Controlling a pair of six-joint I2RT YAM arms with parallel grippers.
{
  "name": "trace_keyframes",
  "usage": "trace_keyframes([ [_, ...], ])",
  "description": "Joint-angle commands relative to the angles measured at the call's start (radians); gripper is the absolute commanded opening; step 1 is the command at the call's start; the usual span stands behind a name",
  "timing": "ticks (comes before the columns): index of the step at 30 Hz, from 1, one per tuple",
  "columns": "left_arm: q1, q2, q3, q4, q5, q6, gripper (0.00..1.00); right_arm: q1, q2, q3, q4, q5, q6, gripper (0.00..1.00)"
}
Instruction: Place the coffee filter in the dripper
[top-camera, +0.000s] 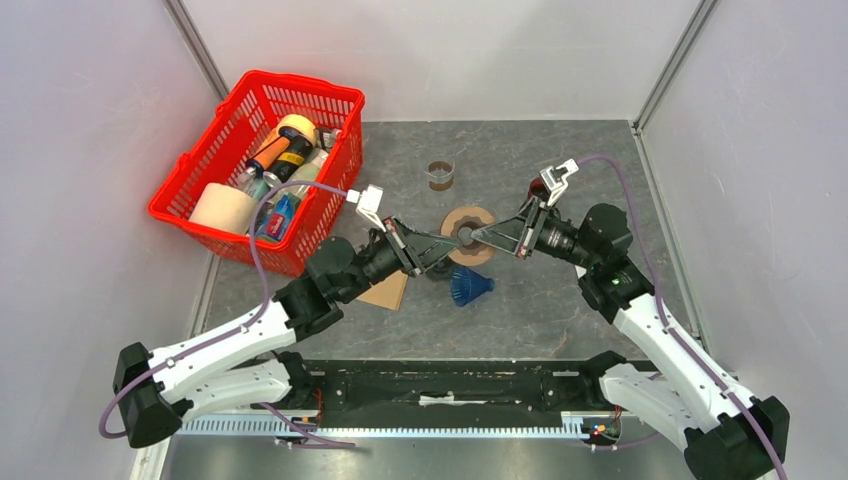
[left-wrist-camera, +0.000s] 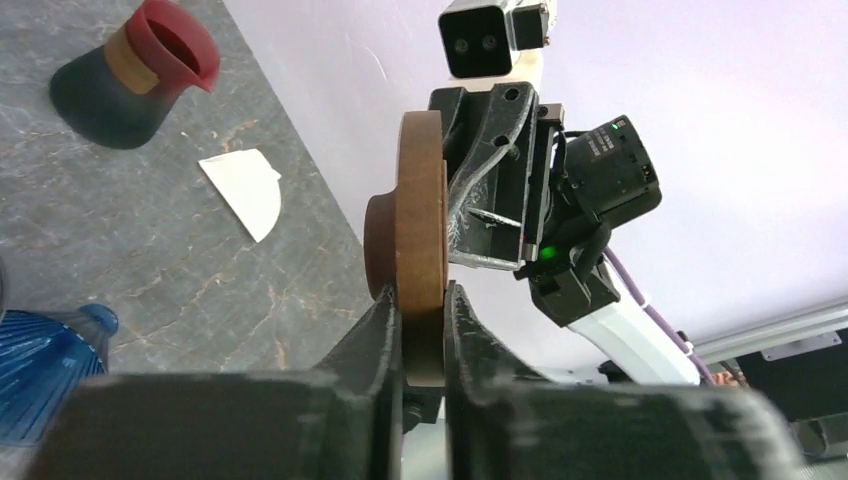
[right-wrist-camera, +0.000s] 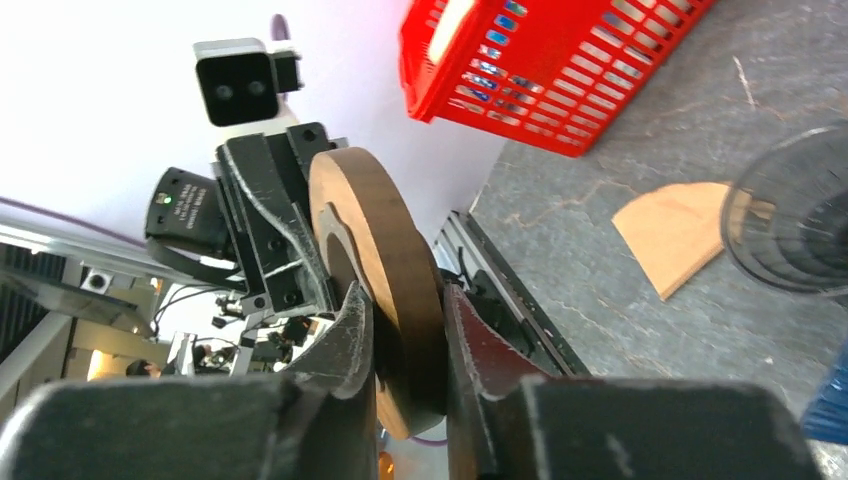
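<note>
L gripper (left-wrist-camera: 422, 296): clamped on wooden ring (left-wrist-camera: 420, 200) | R gripper (right-wrist-camera: 405, 300): clamped on same ring, opposite edge | brown coffee filter (top-camera: 385, 291): flat on table (top-camera: 560, 300), near blue dripper (top-camera: 470, 287)

The ring (left-wrist-camera: 420, 240) looks like smooth, matt brown wood. The surface (top-camera: 560, 310) looks like grey stone. The basket (top-camera: 338, 170) is red plastic.

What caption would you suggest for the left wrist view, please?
Left gripper and right gripper grip a wooden ring edge-on; a white filter lies on the table.
</note>
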Motion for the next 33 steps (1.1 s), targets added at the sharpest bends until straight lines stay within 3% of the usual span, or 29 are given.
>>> trace_keyframes([
  [1, -0.008, -0.001, 0.035, -0.039, -0.063, 0.042, 0.27, 0.002, -0.006, 0.058, -0.048, 0.014, 0.027, 0.06],
  [2, -0.008, -0.007, 0.046, -0.079, -0.09, 0.05, 0.48, -0.002, -0.008, 0.092, -0.142, 0.043, -0.01, 0.0],
  [3, -0.007, -0.015, 0.058, -0.127, -0.115, 0.06, 0.67, -0.011, -0.008, 0.117, -0.224, 0.081, -0.046, 0.0],
  [4, -0.008, -0.024, 0.067, -0.167, -0.147, 0.069, 0.79, -0.025, -0.005, 0.143, -0.291, 0.101, -0.067, 0.0],
  [5, -0.006, -0.038, 0.073, -0.21, -0.174, 0.081, 0.84, -0.043, -0.002, 0.163, -0.336, 0.113, -0.08, 0.0],
  [9, -0.008, -0.099, 0.078, -0.363, -0.329, 0.114, 0.87, -0.19, 0.042, 0.236, -0.471, 0.092, -0.084, 0.0],
  [17, -0.008, -0.193, 0.068, -0.555, -0.505, 0.142, 0.89, -0.439, 0.228, 0.367, -0.588, 0.086, -0.102, 0.0],
  [24, -0.008, -0.22, 0.032, -0.569, -0.509, 0.169, 0.9, -0.584, 0.354, 0.433, -0.597, 0.202, -0.247, 0.03],
  [33, -0.007, -0.221, 0.014, -0.555, -0.457, 0.199, 0.91, -0.631, 0.526, 0.43, -0.401, 0.098, -0.261, 0.05],
])
